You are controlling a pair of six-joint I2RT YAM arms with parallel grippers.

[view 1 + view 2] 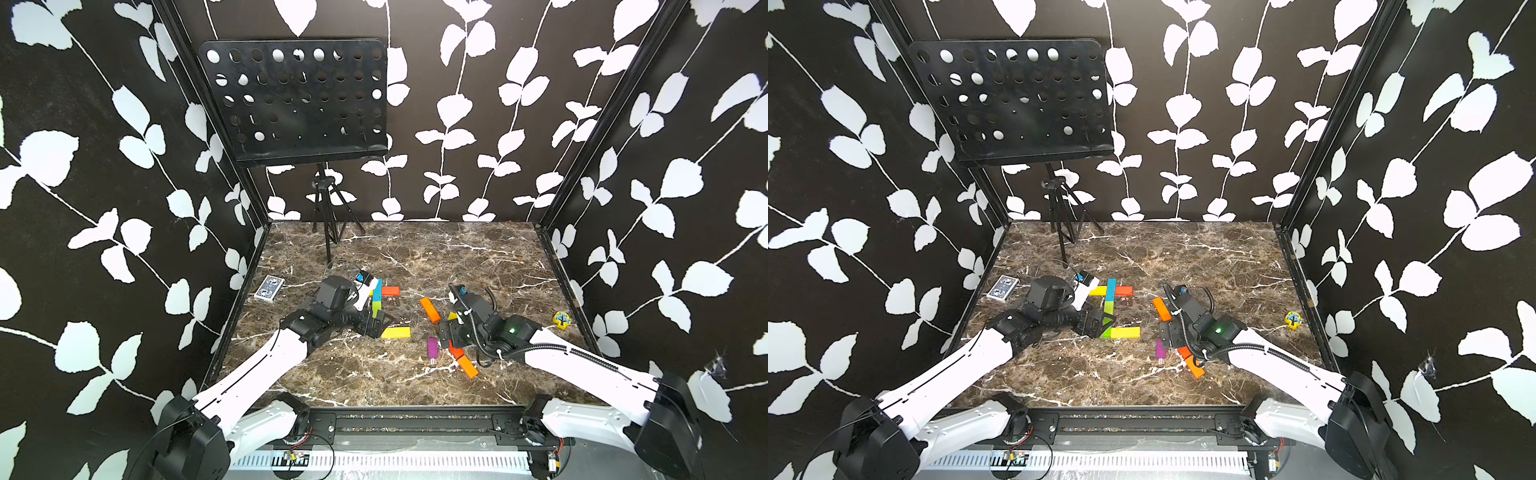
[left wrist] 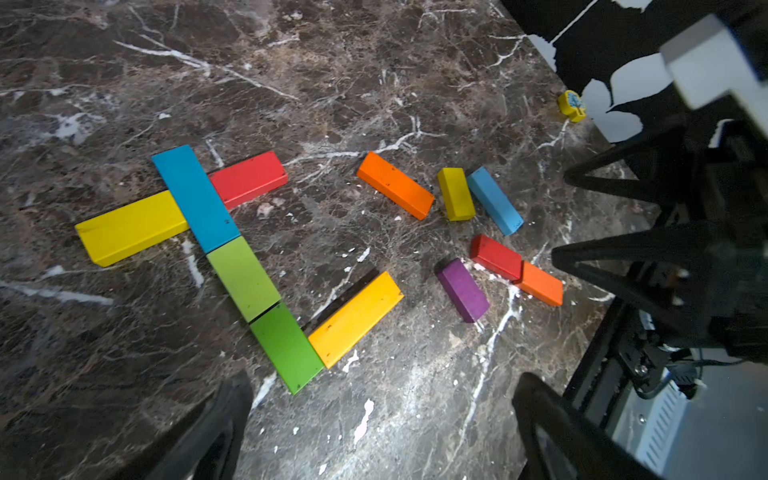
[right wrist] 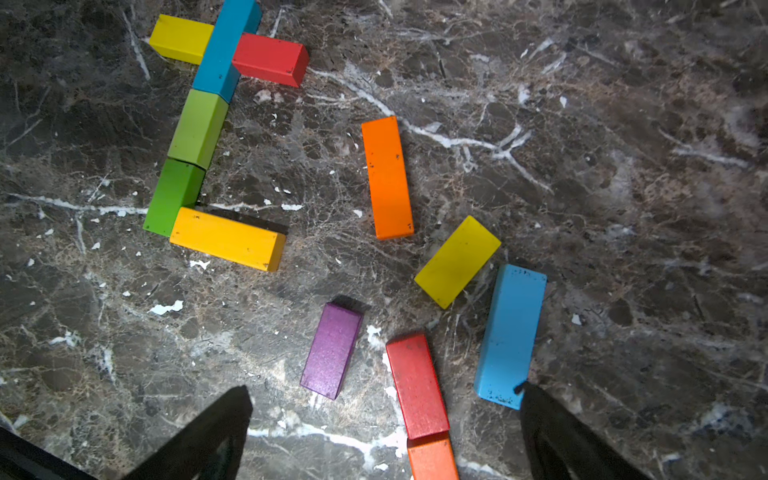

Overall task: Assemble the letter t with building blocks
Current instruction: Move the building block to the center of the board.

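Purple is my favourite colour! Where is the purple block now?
In the right wrist view, the small glossy purple bar lies flat on the marble tabletop, on the robot's right side, beside the glossy red bar but not touching it.

The stone-look desk (image 1: 415, 257) is dark brown marble laced with white veins. The enclosure walls (image 1: 457, 124) are black, printed with white leaves on thin white stems. The perforated metal music stand (image 1: 291, 99) is plain black. The flat card box (image 1: 269, 288) carries a blue-and-white ornamental print. The small round token (image 1: 561, 320) is yellow with a blue tree picture.

The glossy rectangular pieces are each one flat colour: a cyan bar (image 2: 195, 199), a red bar (image 2: 249, 178), a yellow bar (image 2: 131, 226), a pale lime bar (image 2: 243, 278), a deeper green bar (image 2: 286, 347), an amber-yellow bar (image 2: 355, 318), a long orange bar (image 2: 395, 185) flecked with dark specks, a short yellow bar (image 2: 456, 194), a light blue bar (image 2: 494, 200), a second red bar (image 2: 496, 257), a short orange bar (image 2: 540, 284) and a purple bar (image 2: 462, 289).
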